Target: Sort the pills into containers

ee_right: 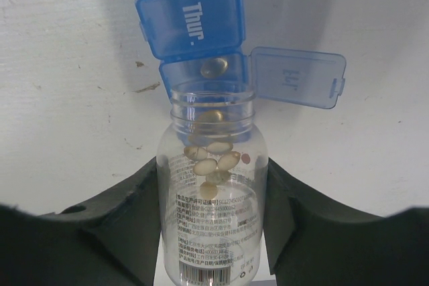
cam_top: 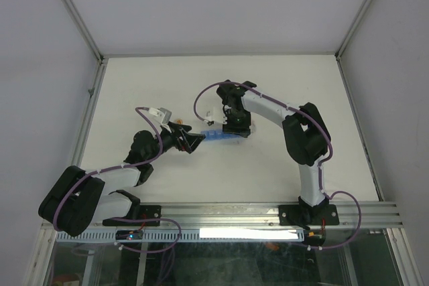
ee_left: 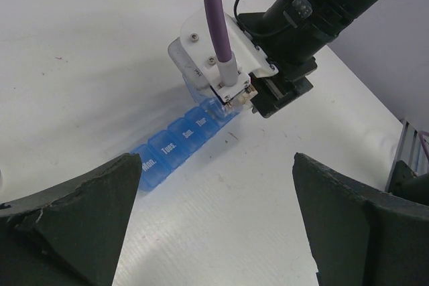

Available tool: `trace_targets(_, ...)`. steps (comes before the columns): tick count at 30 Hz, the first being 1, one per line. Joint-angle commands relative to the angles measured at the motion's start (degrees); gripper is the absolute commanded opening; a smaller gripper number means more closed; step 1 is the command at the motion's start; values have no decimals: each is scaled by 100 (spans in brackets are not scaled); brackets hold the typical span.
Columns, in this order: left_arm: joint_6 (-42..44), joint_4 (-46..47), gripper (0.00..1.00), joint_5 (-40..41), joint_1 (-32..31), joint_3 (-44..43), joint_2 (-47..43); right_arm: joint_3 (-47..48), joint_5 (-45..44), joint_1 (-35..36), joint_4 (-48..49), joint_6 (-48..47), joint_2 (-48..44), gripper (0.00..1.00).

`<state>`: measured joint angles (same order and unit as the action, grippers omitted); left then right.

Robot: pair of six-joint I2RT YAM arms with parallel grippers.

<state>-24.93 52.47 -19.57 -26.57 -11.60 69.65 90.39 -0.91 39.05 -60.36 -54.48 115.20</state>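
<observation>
The blue pill strip (cam_top: pixel 213 136) lies on the white table between my two grippers. In the right wrist view my right gripper (ee_right: pixel 211 165) is shut on a small clear bottle (ee_right: pixel 211 232), its mouth tipped over the strip's open "Fri." compartment (ee_right: pixel 201 72). One tan pill (ee_right: pixel 214 67) lies in that compartment, whose lid (ee_right: pixel 295 77) is flipped open. Several more pills (ee_right: pixel 213 159) sit near the bottle's neck. The "Thur." compartment (ee_right: pixel 191 21) is closed. My left gripper (ee_left: pixel 214 165) is open and empty, just short of the strip's "Mon." end (ee_left: pixel 151 164).
The right wrist and its white camera mount (ee_left: pixel 224 51) hang over the strip's far end. A small orange object (cam_top: pixel 210 112) lies beside the left gripper. Walls enclose the table on three sides; a metal rail (cam_top: pixel 268 213) runs along the near edge.
</observation>
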Motion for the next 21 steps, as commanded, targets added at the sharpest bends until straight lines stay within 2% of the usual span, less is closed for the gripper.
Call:
trace_targets(1,-12,395,99,6,-21,17,-88,222,14,90,-230,69,-36,0)
trace_targets(16,-4,395,99,-2,-15,17,-101,202,-254,27,54,236,-5,0)
trace_targets(19,-3,392,99,-3,-15,17,-103,251,5,28,-107,247,1,0)
trace_targets(21,-9,390,99,-3,-15,17,-105,160,-254,14,112,270,-22,0)
